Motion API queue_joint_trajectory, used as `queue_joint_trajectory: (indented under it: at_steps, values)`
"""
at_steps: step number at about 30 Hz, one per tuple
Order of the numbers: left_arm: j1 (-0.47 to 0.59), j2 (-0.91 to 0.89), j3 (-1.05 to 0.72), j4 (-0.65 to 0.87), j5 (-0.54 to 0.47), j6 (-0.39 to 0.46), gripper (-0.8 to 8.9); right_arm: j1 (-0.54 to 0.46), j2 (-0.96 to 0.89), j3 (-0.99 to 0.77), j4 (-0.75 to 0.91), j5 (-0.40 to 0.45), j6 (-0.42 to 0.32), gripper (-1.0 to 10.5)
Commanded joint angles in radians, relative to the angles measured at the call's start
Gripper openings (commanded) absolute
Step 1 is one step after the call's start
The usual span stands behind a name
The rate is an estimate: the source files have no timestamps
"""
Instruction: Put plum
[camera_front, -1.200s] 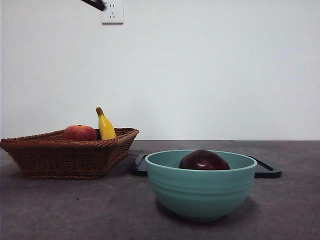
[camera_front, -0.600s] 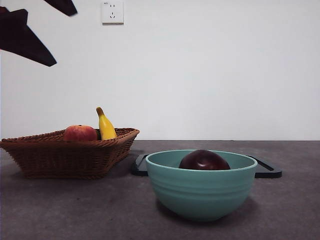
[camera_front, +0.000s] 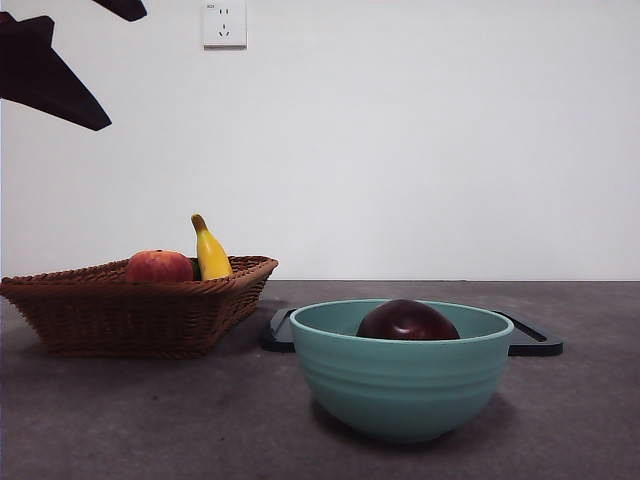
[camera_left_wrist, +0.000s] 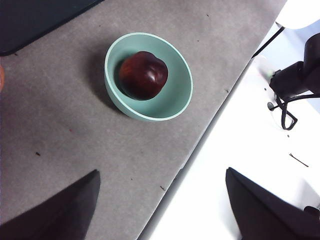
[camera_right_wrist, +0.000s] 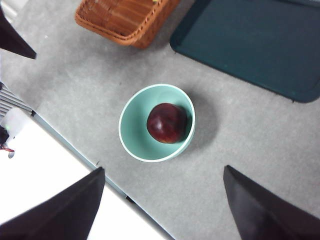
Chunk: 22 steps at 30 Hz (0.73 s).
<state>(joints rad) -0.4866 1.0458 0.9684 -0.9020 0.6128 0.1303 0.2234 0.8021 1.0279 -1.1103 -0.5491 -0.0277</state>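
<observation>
The plum (camera_front: 407, 321) is dark maroon and glossy. It lies inside a teal bowl (camera_front: 400, 385) at the table's near middle, and also shows as plum (camera_left_wrist: 143, 74) and plum (camera_right_wrist: 167, 122) from above. No gripper touches it. My left gripper (camera_left_wrist: 161, 171) is open and empty, high above the table's near edge, well to the side of the bowl (camera_left_wrist: 172, 107). In the front view its dark jaws show at the top left, left gripper (camera_front: 125, 70). My right gripper (camera_right_wrist: 164, 168) is open and empty too, high up, off to the right of the bowl (camera_right_wrist: 132, 132).
A wicker basket (camera_front: 140, 310) at the left holds a red-orange peach-like fruit (camera_front: 159, 266) and a yellow banana (camera_front: 210, 252). A dark flat tray (camera_front: 535, 340) lies behind the bowl. The table's near edge (camera_right_wrist: 65, 142) runs close to the bowl.
A gripper's dark jaws came into the front view's top left, where only a small tip showed a second ago. In the last half second they barely shifted. Plum and bowl stayed put.
</observation>
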Motion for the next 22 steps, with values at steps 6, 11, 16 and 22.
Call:
queue_joint_trajectory:
  at_steps: [6,11,16,22]
  values:
    - [-0.005,0.005,0.007,0.005,0.009,0.015,4.02,0.039,0.098,-0.031,0.05,0.0,0.047,3.8]
    - [-0.005,0.005,0.007,0.005,0.009,0.015,4.02,0.097,0.153,-0.15,0.216,0.004,0.13,3.8]
    - [-0.005,0.005,0.007,0.005,0.009,0.015,4.02,0.155,0.209,-0.241,0.383,0.096,0.201,3.8]
    - [-0.005,0.005,0.007,0.008,0.009,0.015,4.02,0.219,0.295,-0.275,0.478,0.184,0.22,3.8]
